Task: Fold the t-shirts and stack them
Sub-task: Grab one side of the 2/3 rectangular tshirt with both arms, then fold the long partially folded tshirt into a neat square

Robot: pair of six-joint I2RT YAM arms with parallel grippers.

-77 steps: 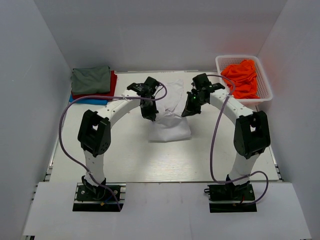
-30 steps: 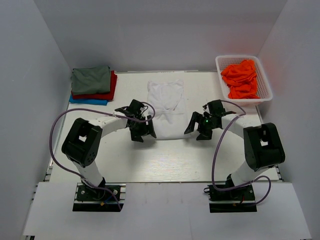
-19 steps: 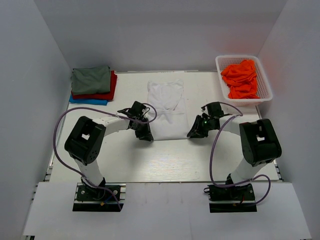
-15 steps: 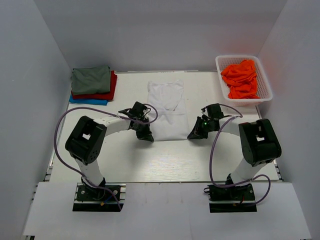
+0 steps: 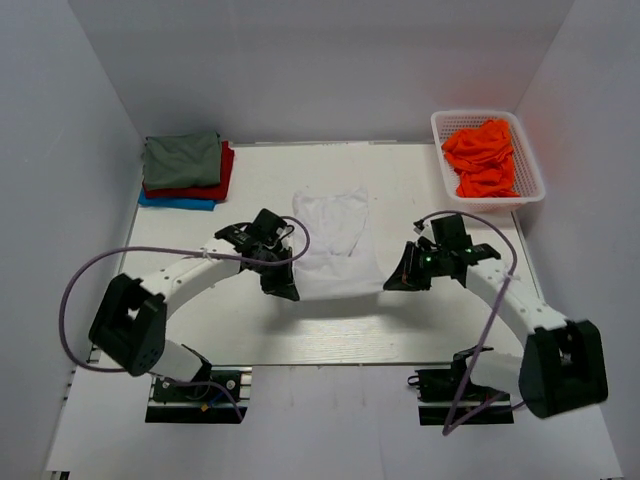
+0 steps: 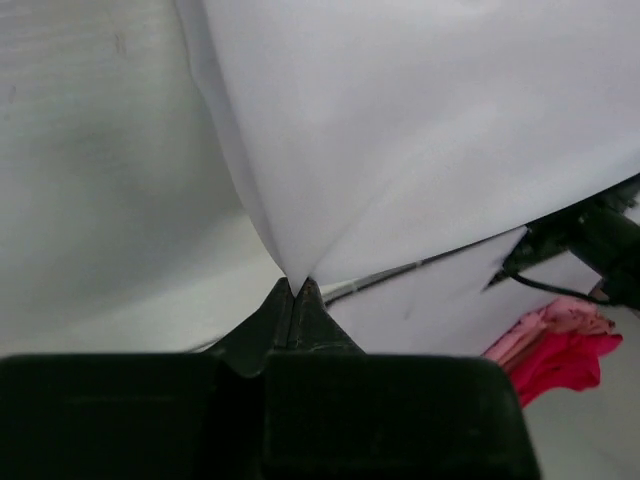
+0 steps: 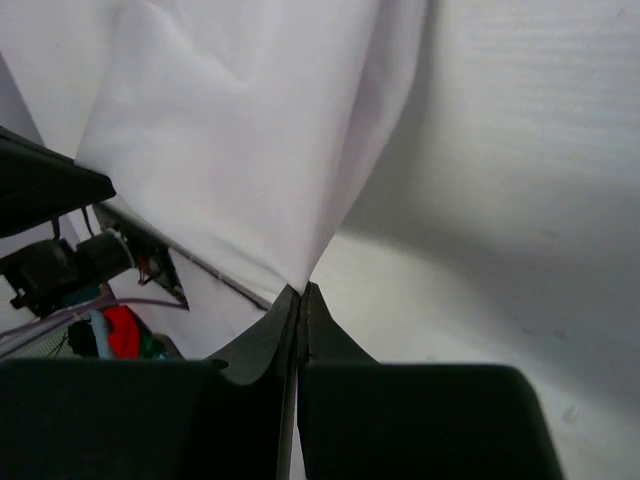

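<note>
The white t-shirt (image 5: 334,245) lies stretched in the middle of the table. My left gripper (image 5: 287,291) is shut on its near left corner, seen pinched in the left wrist view (image 6: 297,283). My right gripper (image 5: 392,284) is shut on its near right corner, seen in the right wrist view (image 7: 301,290). Both corners are lifted off the table and the near hem hangs between the grippers. The white fabric fills only part of the left wrist view (image 6: 420,130) and the right wrist view (image 7: 250,140). A folded olive-grey shirt (image 5: 181,159) lies on a red one (image 5: 222,180) and a blue one (image 5: 175,203) at the back left.
A white lattice basket (image 5: 529,160) at the back right holds crumpled orange shirts (image 5: 484,157). White walls enclose the table on three sides. The arm bases stand at the near edge.
Both grippers have closed on the shirt's near corners and drawn them toward the near edge and up. The shirt has slid nearer with them.
</note>
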